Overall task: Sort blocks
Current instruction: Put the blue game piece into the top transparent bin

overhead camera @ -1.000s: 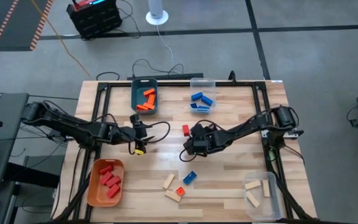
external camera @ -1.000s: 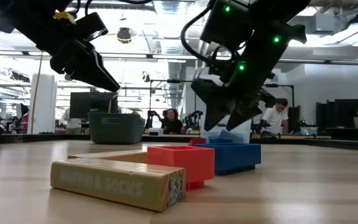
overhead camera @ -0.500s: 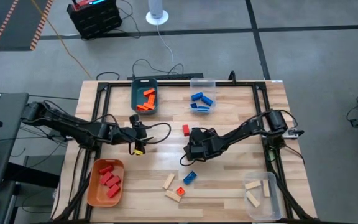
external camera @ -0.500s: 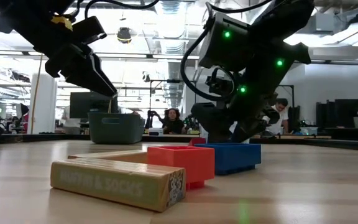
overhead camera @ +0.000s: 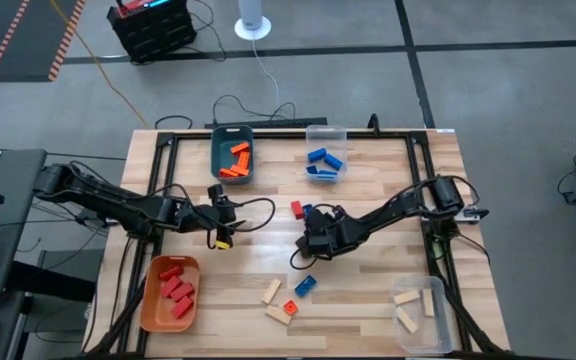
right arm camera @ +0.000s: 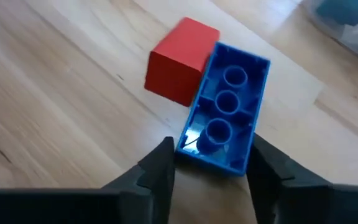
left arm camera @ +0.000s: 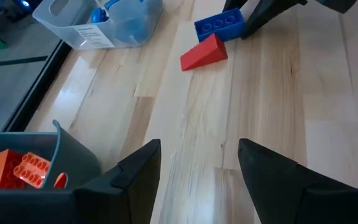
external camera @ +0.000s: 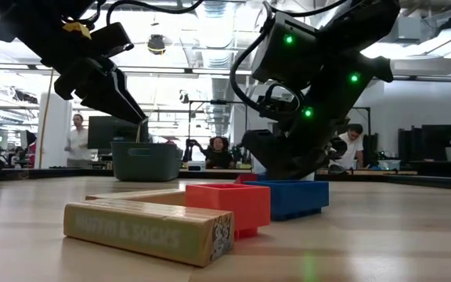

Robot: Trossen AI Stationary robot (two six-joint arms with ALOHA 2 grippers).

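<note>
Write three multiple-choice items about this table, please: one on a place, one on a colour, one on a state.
1. The orange blocks lie in:
A) the teal bin
B) the orange bin
C) a clear bin

2. The block beside the red block at the right gripper is:
A) wooden
B) orange
C) blue

3. The left gripper is:
A) shut on a block
B) open and empty
C) inside a bin

Answers:
1 A: the high view shows them inside the teal bin.
2 C: the right wrist view shows a blue block against the red one.
3 B: its own wrist view shows nothing in its wide gap.
</note>
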